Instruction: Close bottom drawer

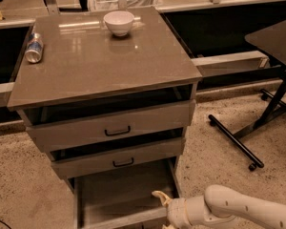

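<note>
The bottom drawer is pulled far out of the grey-brown cabinet, its wide shallow tray open to view and bare inside. Its front panel runs along the lower edge of the view; the handle does not show. My gripper comes in from the lower right on a cream arm. It sits just above the right end of the drawer's front panel. One cream finger points up and left over the tray; the other is hidden.
The middle drawer and top drawer stand slightly open above. A white bowl and a can lie on the cabinet top. A black table base stands on the speckled floor to the right.
</note>
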`<state>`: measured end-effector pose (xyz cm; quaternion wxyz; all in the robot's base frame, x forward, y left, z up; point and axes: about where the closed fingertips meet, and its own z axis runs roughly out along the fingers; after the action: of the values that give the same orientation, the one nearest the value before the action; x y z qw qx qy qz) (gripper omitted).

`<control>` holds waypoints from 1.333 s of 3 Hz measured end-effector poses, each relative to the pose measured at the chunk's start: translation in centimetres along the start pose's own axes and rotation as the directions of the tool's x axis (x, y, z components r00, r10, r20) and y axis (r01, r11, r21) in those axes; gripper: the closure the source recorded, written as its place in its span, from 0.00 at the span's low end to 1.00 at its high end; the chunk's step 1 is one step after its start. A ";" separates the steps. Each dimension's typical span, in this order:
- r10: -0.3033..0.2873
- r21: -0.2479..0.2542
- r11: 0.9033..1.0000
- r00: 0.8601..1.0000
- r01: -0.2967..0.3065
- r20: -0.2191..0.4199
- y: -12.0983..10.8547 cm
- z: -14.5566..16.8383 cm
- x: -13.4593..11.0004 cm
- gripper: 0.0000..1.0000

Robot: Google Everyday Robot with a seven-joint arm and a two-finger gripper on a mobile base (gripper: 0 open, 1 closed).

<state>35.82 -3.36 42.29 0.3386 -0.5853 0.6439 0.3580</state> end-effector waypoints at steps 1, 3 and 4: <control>-0.116 -0.094 0.989 0.993 0.113 -0.026 0.0 2.4 3.0 0.00; -0.128 -0.116 0.986 0.991 0.123 -0.035 0.3 3.3 3.5 0.00; -0.124 -0.055 0.991 0.990 0.120 -0.071 -1.8 5.4 7.2 0.00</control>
<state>37.12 -2.50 33.21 0.3207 -0.6451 0.6096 0.3309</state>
